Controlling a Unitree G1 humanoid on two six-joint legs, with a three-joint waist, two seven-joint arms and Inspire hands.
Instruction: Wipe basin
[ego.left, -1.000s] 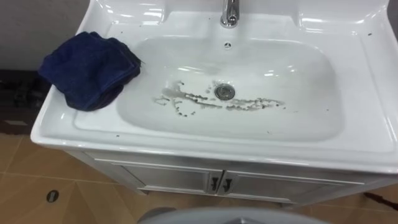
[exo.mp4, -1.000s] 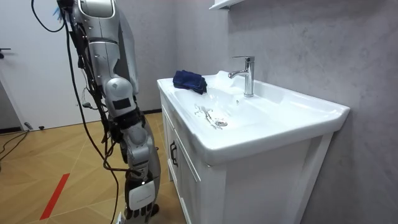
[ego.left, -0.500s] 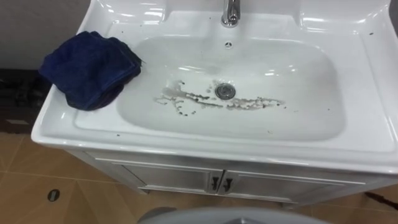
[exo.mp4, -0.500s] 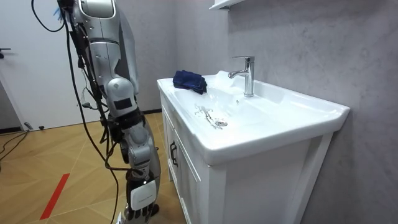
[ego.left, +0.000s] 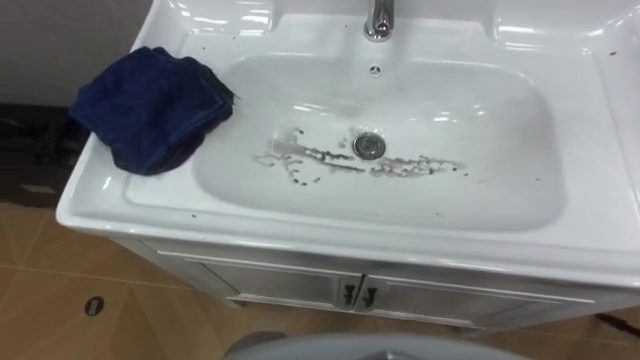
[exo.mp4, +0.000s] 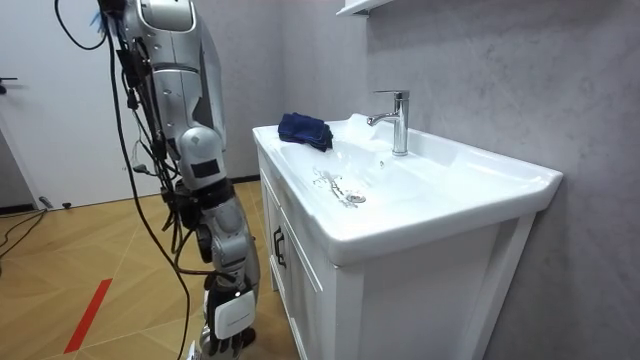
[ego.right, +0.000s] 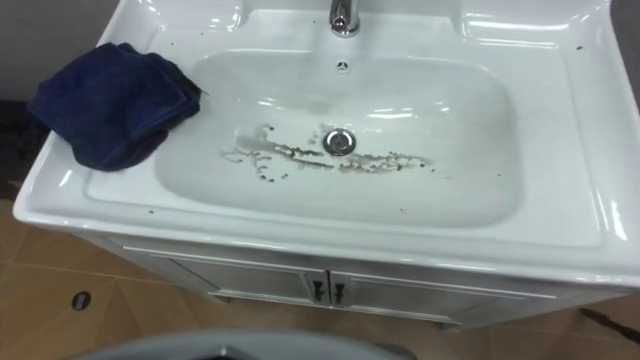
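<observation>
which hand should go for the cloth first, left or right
Left, probably. The blue cloth lies on the left end of the basin rim, so the left arm would not cross the bowl. The right hand hangs low by the cabinet in the room view.

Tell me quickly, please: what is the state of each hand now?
Left hand: cannot be told.
Right hand: hangs low beside the cabinet; open or shut cannot be told.
The blue cloth lies on the rim of the basin.

The robot stands beside the basin (exo.mp4: 452, 186), blue cloth (exo.mp4: 305, 130) on its rim.
</observation>
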